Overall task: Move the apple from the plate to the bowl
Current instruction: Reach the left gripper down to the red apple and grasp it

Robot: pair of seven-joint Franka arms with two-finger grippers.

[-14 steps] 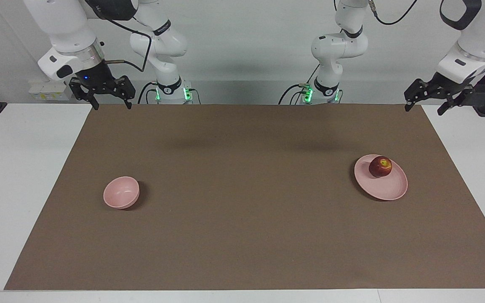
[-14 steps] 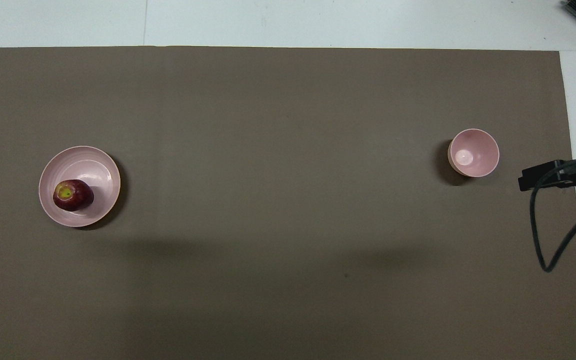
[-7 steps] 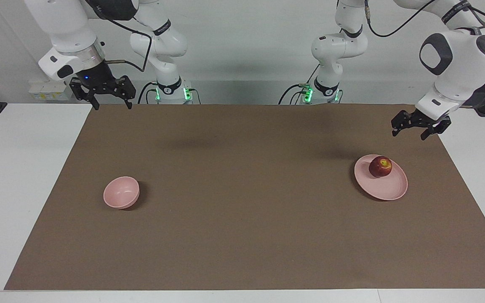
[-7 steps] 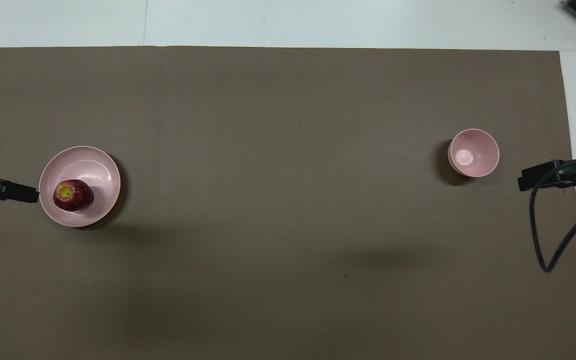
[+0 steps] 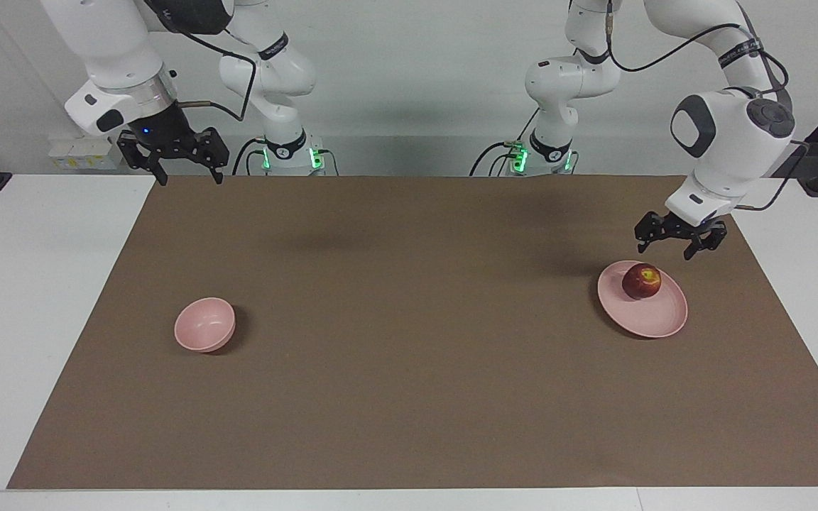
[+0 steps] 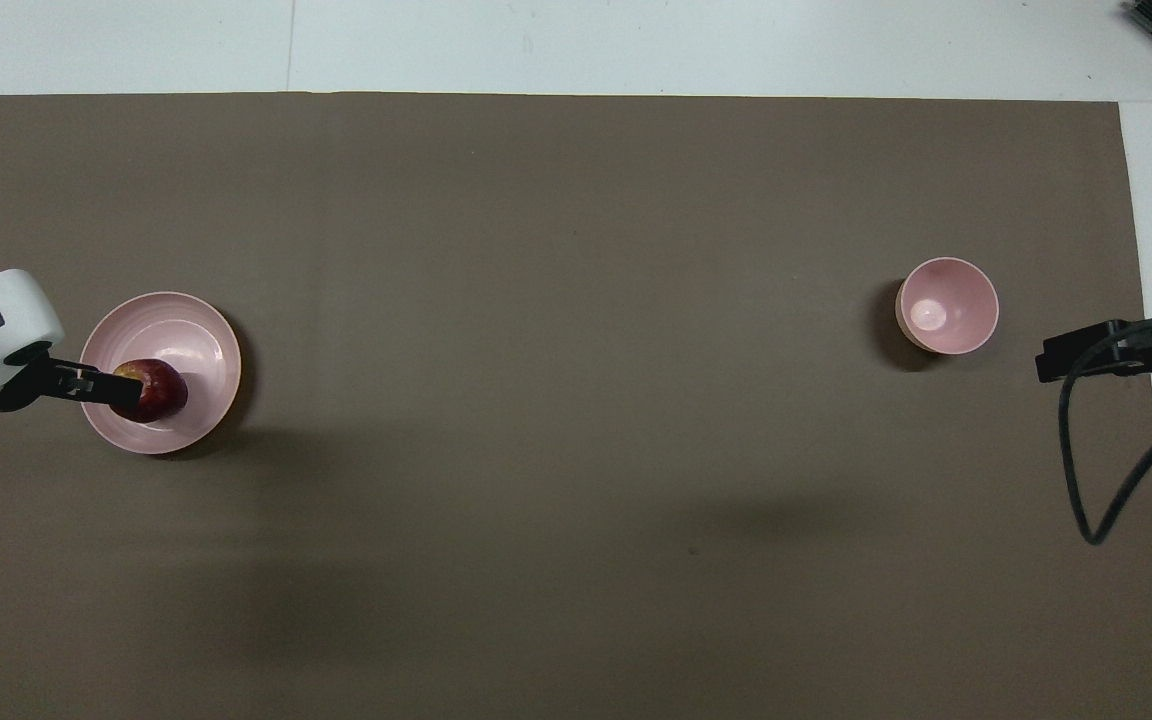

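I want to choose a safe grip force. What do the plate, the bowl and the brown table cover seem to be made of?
Plate and bowl: probably matte plastic or melamine, judging by the even pale pink with only a soft sheen; glazed ceramic cannot be ruled out. Table cover: likely paper or thin card, flat brown, no gloss, straight cut edges.

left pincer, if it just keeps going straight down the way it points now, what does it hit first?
Most likely the apple on the plate. The left pincer, open, hangs tips down above it, not touching. Depth is uncertain: it may sit slightly toward the plate's robot-side rim.
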